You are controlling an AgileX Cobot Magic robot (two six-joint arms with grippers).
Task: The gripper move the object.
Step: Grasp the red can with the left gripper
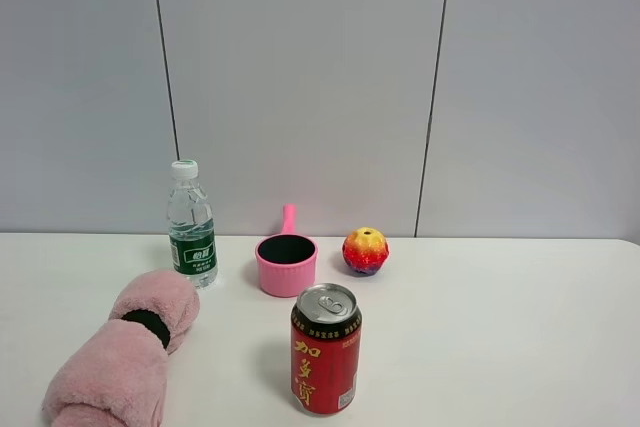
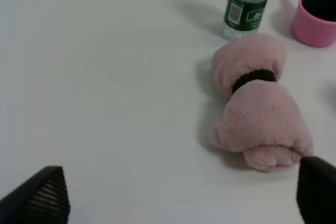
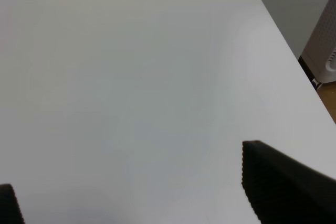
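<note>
The object, a red drink can [image 1: 326, 349] with yellow characters and a silver pull-tab top, stands upright near the table's front edge in the exterior high view. Neither wrist view shows it. No arm appears in the exterior high view. In the left wrist view my left gripper [image 2: 181, 195] is open, its black fingertips [image 2: 44, 196] wide apart over bare table, with nothing between them. In the right wrist view my right gripper [image 3: 128, 184] is open too, over bare white table near the table's edge, holding nothing.
A rolled pink fluffy towel [image 1: 125, 355] with a black band lies left of the can, also seen as the towel [image 2: 257, 103] ahead of my left gripper. Behind stand a water bottle [image 1: 191, 225], a pink cup with handle [image 1: 286, 259] and a red-yellow ball [image 1: 365, 251].
</note>
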